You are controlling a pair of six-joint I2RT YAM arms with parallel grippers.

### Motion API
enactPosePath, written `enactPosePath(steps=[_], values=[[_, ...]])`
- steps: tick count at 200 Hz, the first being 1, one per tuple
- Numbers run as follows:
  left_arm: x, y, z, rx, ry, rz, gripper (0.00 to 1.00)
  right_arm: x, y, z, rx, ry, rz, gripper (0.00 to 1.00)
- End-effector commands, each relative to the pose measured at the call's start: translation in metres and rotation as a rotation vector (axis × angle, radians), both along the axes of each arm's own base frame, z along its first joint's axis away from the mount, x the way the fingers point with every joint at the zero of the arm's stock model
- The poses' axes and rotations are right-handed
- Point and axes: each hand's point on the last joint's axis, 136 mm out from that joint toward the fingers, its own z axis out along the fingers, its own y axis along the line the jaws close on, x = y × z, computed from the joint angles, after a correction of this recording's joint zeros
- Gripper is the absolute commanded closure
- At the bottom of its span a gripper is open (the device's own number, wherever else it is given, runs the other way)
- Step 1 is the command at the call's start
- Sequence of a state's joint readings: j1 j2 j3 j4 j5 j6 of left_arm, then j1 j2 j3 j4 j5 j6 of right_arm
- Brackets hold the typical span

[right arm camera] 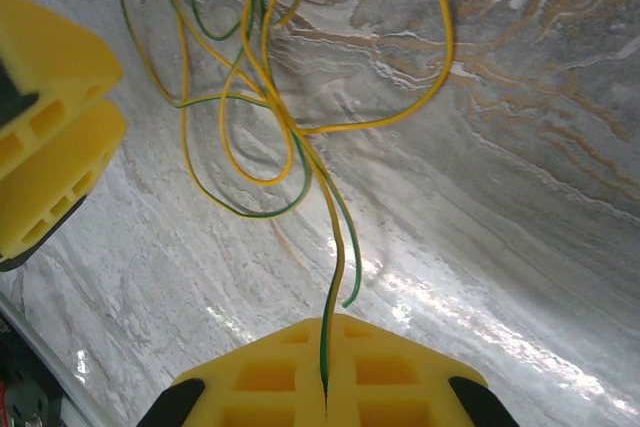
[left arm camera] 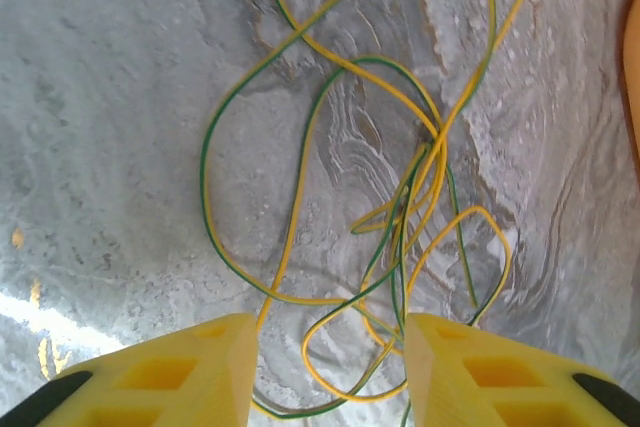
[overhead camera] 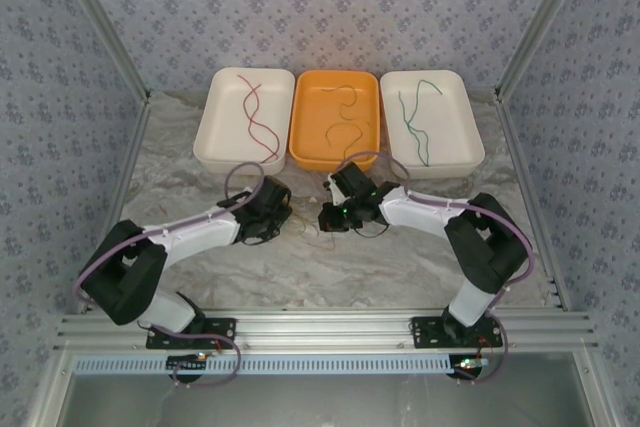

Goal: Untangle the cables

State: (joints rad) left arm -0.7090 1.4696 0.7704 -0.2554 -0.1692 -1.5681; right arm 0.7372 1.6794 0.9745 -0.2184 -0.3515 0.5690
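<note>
A tangle of thin yellow-and-green wires [left arm camera: 400,207] is spread near the middle of the marbled tabletop [left arm camera: 100,147]. One strand [right arm camera: 335,247] is pinched in the closed right pincer [right arm camera: 325,332], while the left pincer [left arm camera: 328,337] is held partly open over the tangle.

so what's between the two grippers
Tangled yellow and green cables: one strand pinched in the right gripper, loops inside the open left gripper. Both wrist views show it.

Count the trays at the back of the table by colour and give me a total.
White trays: 2
Orange tray: 1
Total: 3
</note>
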Motion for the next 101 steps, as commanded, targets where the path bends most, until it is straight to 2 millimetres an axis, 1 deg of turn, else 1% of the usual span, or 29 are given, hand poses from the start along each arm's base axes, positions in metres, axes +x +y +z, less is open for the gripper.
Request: enactPosePath(steps=[1, 16, 19, 38, 49, 59, 83, 101], values=[[-0.011, 0.015, -0.01, 0.048, 0.106, 0.137, 0.57, 0.001, 0.002, 0.01, 0.012, -0.037, -0.01, 1.0], [-0.01, 0.013, -0.014, 0.046, 0.136, 0.162, 0.57, 0.0, 0.004, 0.01, 0.012, -0.037, -0.008, 1.0], [-0.011, 0.012, -0.015, 0.047, 0.148, 0.167, 0.55, -0.001, 0.004, 0.01, 0.013, -0.037, -0.007, 1.0], [-0.017, 0.012, -0.028, 0.049, 0.216, 0.199, 0.52, -0.003, 0.005, 0.011, 0.013, -0.04, -0.003, 1.0], [-0.017, 0.006, -0.035, 0.014, 0.224, 0.207, 0.5, -0.003, 0.006, 0.012, 0.016, -0.043, -0.001, 1.0], [-0.017, 0.005, -0.041, 0.002, 0.245, 0.224, 0.49, -0.004, 0.006, 0.012, 0.016, -0.043, -0.001, 1.0], [-0.012, 0.004, -0.048, -0.018, 0.253, 0.264, 0.48, -0.007, 0.008, 0.012, 0.021, -0.045, 0.006, 1.0], [-0.007, -0.001, -0.052, -0.053, 0.253, 0.284, 0.48, -0.009, 0.01, 0.012, 0.019, -0.046, 0.011, 1.0]])
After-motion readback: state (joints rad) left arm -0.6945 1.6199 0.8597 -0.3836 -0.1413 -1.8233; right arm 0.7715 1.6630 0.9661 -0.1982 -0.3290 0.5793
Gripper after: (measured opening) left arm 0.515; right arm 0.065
